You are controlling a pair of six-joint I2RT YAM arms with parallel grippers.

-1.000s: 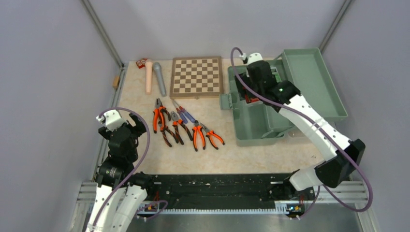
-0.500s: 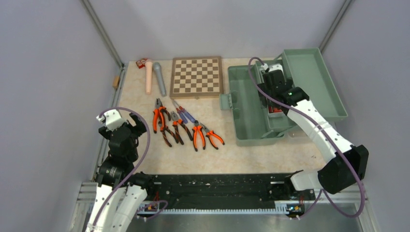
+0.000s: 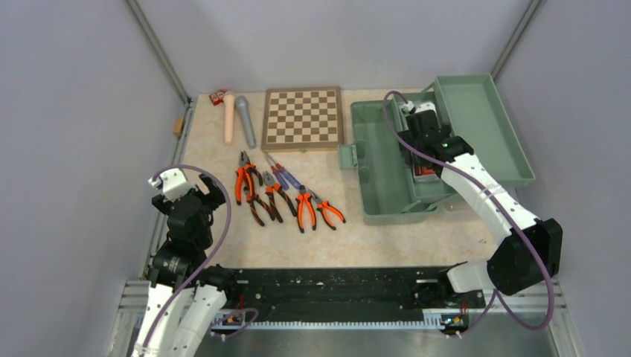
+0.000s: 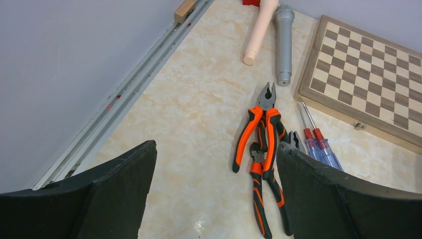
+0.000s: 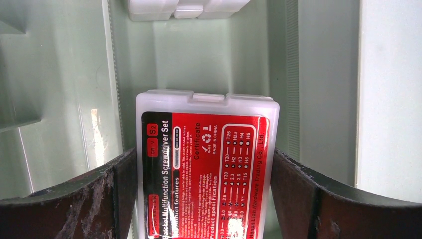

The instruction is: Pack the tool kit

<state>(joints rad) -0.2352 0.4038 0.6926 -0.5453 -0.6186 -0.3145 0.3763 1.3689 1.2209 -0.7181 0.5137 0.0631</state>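
I'm watching the right gripper (image 3: 419,117) reaching down into the right-hand side of the open sage-green toolbox (image 3: 387,182) at the far right of the table (image 3: 223,160). Through its wrist camera, its jaws are standing wide at both long edges of the red-labelled box (image 5: 206,164), and it is just letting go of that box. I can't tell whether the box is resting on the compartment floor or hanging just above it. A white case (image 5: 189,7) is lying further along the same compartment.

The left gripper (image 4: 214,149) is hovering over the near-left part of the table, jaws spread wide and holding nothing. The orange-handled pliers (image 4: 263,132) and the screwdrivers (image 4: 318,148) are lying loose mid-table, just in front of the chessboard (image 3: 303,117).
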